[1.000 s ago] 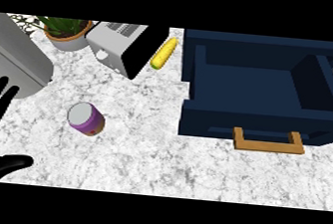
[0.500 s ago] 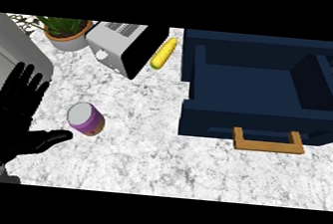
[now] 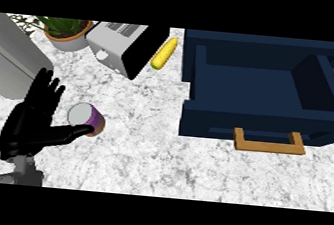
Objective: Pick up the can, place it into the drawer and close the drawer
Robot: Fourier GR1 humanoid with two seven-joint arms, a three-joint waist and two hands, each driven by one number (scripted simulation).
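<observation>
the left hand (image 3: 30, 125), having moved in from the left edge, is now closing on the can (image 3: 86, 119) standing on the bench (image 3: 158, 159), fingers (image 3: 46, 90) spread, thumb at its base, grasp not yet made, open drawer (image 3: 254, 87) waiting well apart

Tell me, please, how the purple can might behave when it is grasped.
The can looks rigid, so it should probably keep its shape in a grasp. Its round wall could roll if it tips. Free on the counter, it may slide if the left hand nudges it.
</observation>
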